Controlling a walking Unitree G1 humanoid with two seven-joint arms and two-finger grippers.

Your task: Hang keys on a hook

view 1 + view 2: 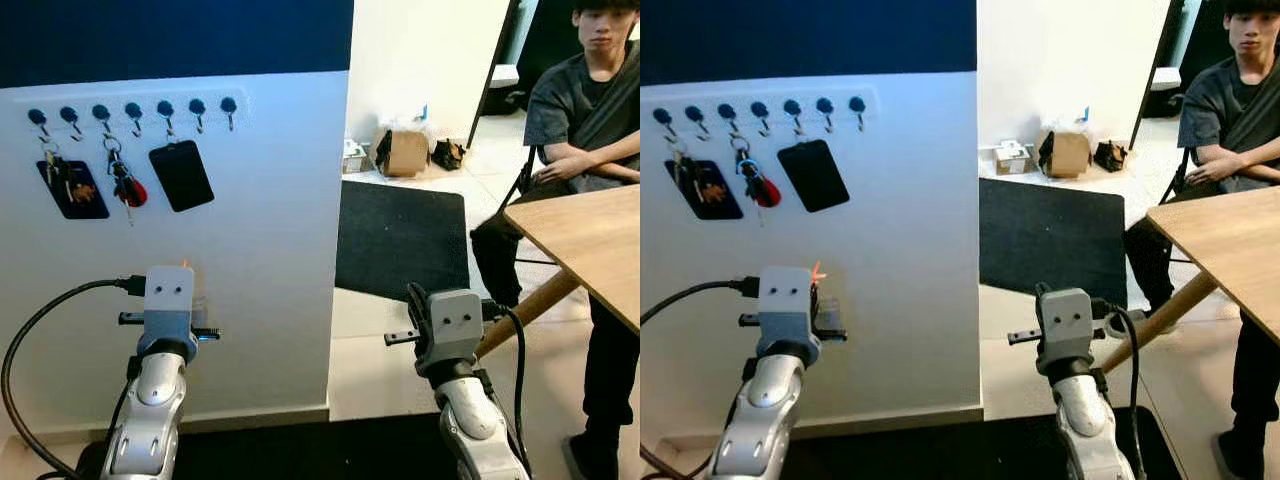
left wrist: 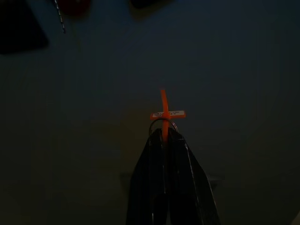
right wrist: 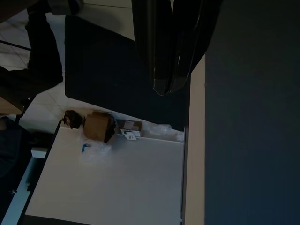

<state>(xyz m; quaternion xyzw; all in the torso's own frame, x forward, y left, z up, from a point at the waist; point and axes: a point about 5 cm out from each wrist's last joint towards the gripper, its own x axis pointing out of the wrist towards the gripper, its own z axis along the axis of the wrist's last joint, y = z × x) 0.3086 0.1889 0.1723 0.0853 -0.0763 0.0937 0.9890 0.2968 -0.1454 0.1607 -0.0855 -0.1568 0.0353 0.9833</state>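
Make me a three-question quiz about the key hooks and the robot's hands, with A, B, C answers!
1. Where is the row of hooks?
A. On the white wall
B. On the wooden table
C. On the floor

2. How many hooks have something hanging on them?
A. One
B. Three
C. Seven

3. What is the left gripper doing?
A. Hanging open with nothing in it
B. Pinching a key ring with an orange tag
C. Touching the cardboard box

Answers:
1. A, the hooks run along the white wall panel above the left arm.
2. B, a dark pouch, a red key bunch and a black card hang; four of the seven hooks are bare.
3. B, the orange tag sticks up from its closed fingers.
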